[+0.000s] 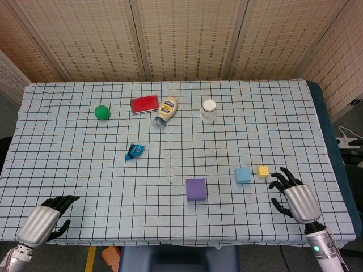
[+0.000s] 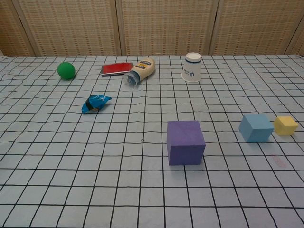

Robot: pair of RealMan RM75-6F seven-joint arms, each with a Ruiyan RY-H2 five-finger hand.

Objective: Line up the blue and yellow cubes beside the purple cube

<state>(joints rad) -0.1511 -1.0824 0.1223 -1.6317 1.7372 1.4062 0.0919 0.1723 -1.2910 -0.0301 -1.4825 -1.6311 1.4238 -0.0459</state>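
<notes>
Near right hand (image 1: 296, 198), yellow cube (image 1: 262, 170), blue cube (image 1: 243, 175) beside

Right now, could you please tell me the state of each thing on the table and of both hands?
purple cube: flat, alone
blue cube: flat, beside yellow cube
sauce bottle: lying down
paper cup: upside down
blue wrapper: crumpled
left hand: open, empty
right hand: open, empty

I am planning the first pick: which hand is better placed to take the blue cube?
The right hand. It rests open close beside the yellow cube and the blue cube, while the left hand lies at the opposite table corner, beyond the purple cube.
</notes>
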